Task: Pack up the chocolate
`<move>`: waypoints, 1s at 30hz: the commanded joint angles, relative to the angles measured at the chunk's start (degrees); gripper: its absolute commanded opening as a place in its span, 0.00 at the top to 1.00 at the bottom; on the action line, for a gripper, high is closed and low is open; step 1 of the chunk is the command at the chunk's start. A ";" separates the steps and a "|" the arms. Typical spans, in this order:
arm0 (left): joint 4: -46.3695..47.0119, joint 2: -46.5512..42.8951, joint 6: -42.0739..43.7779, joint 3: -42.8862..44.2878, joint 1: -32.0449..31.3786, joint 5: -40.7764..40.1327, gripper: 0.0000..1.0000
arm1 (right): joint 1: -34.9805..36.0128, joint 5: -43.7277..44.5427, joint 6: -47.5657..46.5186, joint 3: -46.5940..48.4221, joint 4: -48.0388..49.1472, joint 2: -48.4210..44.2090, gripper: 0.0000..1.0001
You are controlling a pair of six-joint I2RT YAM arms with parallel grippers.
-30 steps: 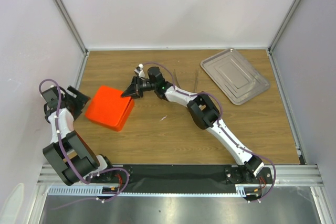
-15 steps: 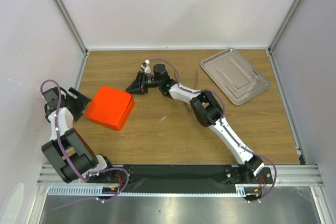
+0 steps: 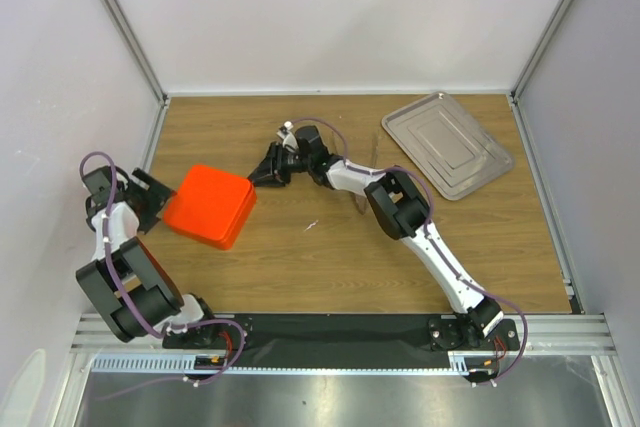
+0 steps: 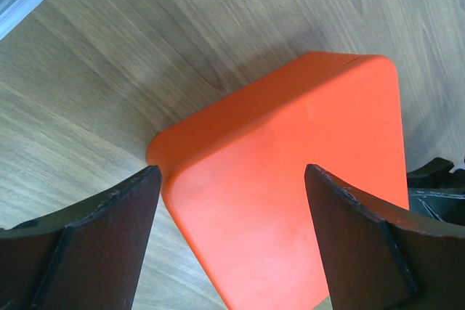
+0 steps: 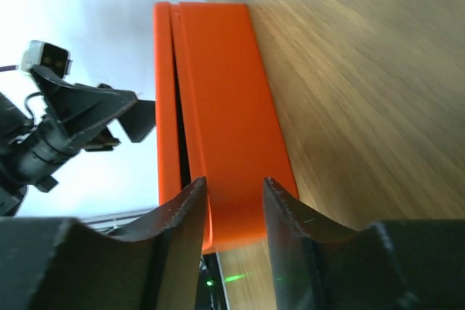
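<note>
On the wooden table [image 3: 330,247], between pale walls [image 3: 300,17], we find the closed orange box [image 3: 208,205] pointing a corner into the left gripper [image 4: 231,176], spread wide. The right gripper [image 5: 232,183] is slightly parted and empty. We cannot tell the chocolate's location or axis.

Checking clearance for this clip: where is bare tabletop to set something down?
Free: the near-centre wood between the orange box and the right arm; the near-right corner below the metal tray. Crowded: around the box, flanked by the left gripper and right gripper.
</note>
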 commanded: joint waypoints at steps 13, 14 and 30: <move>-5.35 7.52 6.57 15.59 -4.91 -5.89 0.20 | -0.68 19.91 -18.87 -6.96 -25.17 -20.18 0.57; -5.10 8.06 6.84 15.68 -5.09 -5.99 0.20 | -0.41 20.53 -19.14 -7.49 -25.88 -20.71 0.56; -5.27 17.56 12.46 19.73 -13.26 -5.72 0.20 | 3.63 31.96 -3.58 -22.69 -20.72 -30.29 0.37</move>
